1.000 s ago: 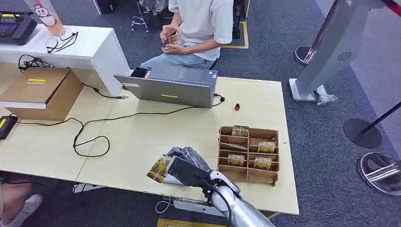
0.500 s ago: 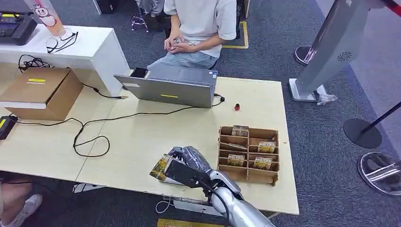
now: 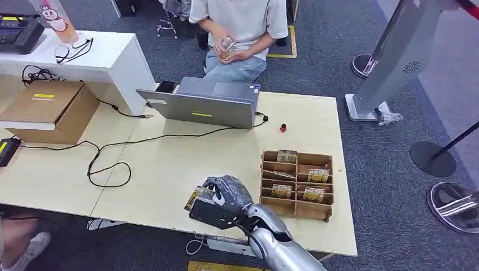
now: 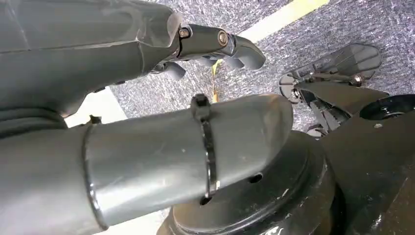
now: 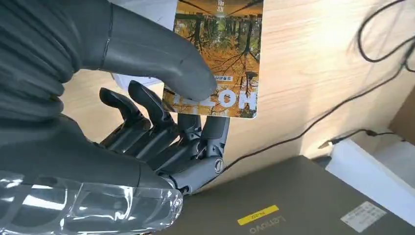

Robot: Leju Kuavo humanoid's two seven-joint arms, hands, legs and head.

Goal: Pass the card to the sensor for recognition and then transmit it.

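a pale wooden surface (image 3: 169, 164) carries the things. a grey laptop (image 3: 204, 103) sits at its far edge, lid open. a small red object (image 3: 283, 128) lies just right of the laptop. a brown cardboard box (image 3: 53, 110) rests toward the far left corner. a black cable (image 3: 107, 164) loops across the left middle. a wooden compartment tray (image 3: 297, 183) holding cards stands near the right front edge.

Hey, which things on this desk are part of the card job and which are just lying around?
Part of the job:
- card, pinched in the right hand
- card rack with more cards

Just lying about:
- laptop
- black cable
- cardboard box
- glasses
- small red thing

No sensor is identifiable.
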